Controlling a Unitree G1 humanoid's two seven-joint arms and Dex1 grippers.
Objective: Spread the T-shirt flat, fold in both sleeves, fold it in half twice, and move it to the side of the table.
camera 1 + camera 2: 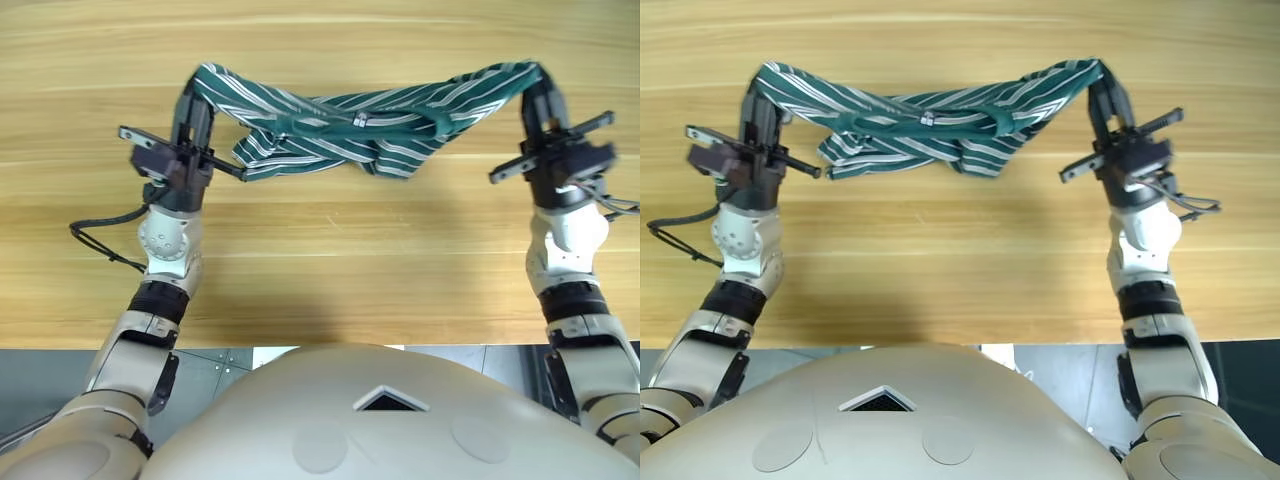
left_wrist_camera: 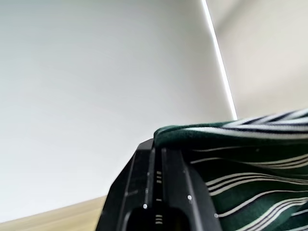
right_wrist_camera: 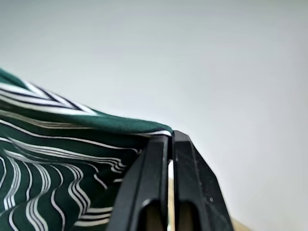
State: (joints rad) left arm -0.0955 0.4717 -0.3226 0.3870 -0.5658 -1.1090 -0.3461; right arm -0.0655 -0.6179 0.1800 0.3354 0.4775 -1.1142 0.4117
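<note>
Left gripper (image 1: 193,100), right gripper (image 1: 537,95): jaws pinched on opposite ends of striped T-shirt (image 1: 340,128), toward table's (image 1: 320,260) far edge. Middle bunched, sagging. Risk: lands twisted; thin pinch slips.

Left gripper (image 2: 158,144): black fingers (image 2: 139,187) seen pressed together, only thin seam between them. Green, white-striped T-shirt (image 2: 250,168) pinched at fingertips; edge folded over tips, cloth draped along outer side of one finger, stripes bunched in waves. Pale plain surface (image 2: 96,72) seen beyond tips, crossed by bright light strip (image 2: 219,62). Sliver of wooden table (image 2: 53,219) seen beside gripper base, opposite cloth.
</note>
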